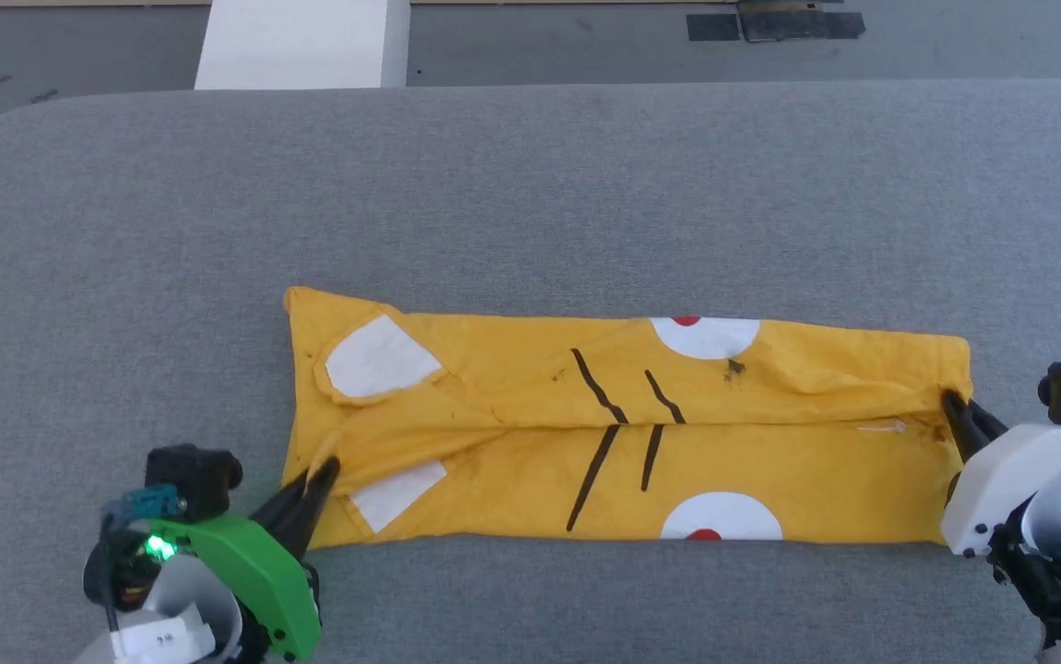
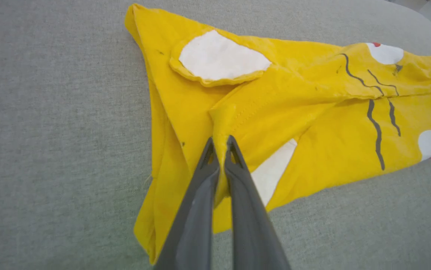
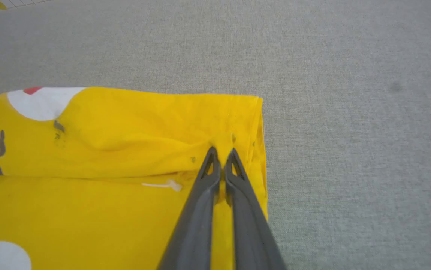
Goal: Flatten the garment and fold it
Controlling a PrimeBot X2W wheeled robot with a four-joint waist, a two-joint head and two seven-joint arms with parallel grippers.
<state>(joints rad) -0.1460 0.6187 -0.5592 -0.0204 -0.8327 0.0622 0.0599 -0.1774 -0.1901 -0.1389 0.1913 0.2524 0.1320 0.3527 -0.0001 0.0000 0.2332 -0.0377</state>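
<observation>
Across the lower middle of the head view, the garment (image 1: 530, 433) lies as a long, soft yellow band on the grey felt-like table (image 1: 530, 184). The left gripper (image 1: 326, 466) slants in from lower left, pinching a raised fabric ridge; the right gripper (image 1: 952, 401) clamps the opposite end.

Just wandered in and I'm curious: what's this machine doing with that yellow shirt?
A two-armed robot is folding a yellow T-shirt on a grey padded table. It lies as a long strip, both long sides folded in to meet along the middle. The left tool pinches cloth at one end, the right tool at the other.
</observation>
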